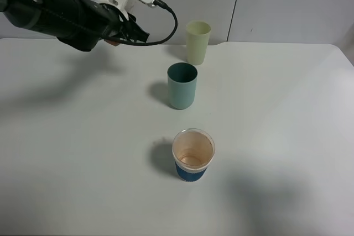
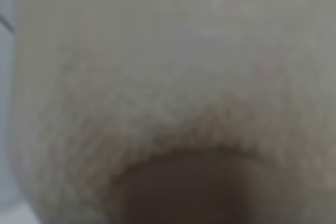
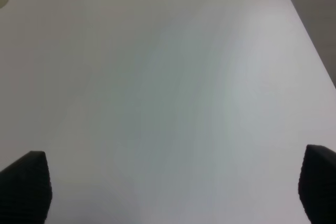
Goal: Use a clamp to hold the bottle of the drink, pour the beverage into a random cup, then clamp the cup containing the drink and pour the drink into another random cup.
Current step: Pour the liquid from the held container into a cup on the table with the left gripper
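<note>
We judge that the upright pale cup (image 1: 198, 42), at the back of the table (image 1: 83, 136) just behind the teal cup (image 1: 182, 85), stands level with and nearer our clenched left gripper (image 1: 137, 31), whose hold we cannot make out, than the spread, empty right gripper (image 3: 168, 187).

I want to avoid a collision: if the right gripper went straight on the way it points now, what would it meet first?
Most likely the bare table. Ahead of the right gripper, its wrist view shows nothing else in the way.
</note>
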`<state>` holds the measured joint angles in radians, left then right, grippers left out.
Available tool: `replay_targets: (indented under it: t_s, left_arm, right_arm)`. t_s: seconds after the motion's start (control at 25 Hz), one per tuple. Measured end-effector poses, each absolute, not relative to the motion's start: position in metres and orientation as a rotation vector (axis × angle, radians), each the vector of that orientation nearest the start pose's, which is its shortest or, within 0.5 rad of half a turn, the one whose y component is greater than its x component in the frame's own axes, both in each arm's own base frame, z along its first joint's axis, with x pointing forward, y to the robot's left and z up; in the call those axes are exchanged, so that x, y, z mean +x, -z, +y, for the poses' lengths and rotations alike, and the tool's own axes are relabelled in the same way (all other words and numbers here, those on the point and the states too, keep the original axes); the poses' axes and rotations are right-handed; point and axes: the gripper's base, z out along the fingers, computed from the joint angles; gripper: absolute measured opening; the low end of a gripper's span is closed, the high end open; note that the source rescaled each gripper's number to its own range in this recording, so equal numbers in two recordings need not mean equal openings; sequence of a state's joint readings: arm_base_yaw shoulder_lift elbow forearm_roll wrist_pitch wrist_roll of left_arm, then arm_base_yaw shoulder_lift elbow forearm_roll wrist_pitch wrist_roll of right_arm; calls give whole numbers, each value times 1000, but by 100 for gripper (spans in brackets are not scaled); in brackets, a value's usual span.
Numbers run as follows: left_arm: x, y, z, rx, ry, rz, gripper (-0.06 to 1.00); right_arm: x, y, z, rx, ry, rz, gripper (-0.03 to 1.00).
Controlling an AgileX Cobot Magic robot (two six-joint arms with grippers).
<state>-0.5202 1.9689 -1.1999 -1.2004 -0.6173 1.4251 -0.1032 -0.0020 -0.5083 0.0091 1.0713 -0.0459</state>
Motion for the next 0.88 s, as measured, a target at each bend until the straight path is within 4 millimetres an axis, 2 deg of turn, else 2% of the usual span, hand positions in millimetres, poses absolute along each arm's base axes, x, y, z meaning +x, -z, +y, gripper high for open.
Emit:
replay_targets:
  t_s: [0.12,0.24,0.6,0.88]
  left_arm:
    - [397,-210,-173,492,-525,1853,5]
    - [403,-215,-176,550,-625,1821,5]
    - [416,-203,-183,678,-780,1806,5]
    - [427,-195,-196,668,-921,1777,5]
  right_arm:
    - [-6,-279,1,58,82,2045,100]
    - [-6,-279,1,58,82,2045,100]
    - [-6,-279,1,58,82,2045,100]
    - [-6,-279,1,58,83,2045,100]
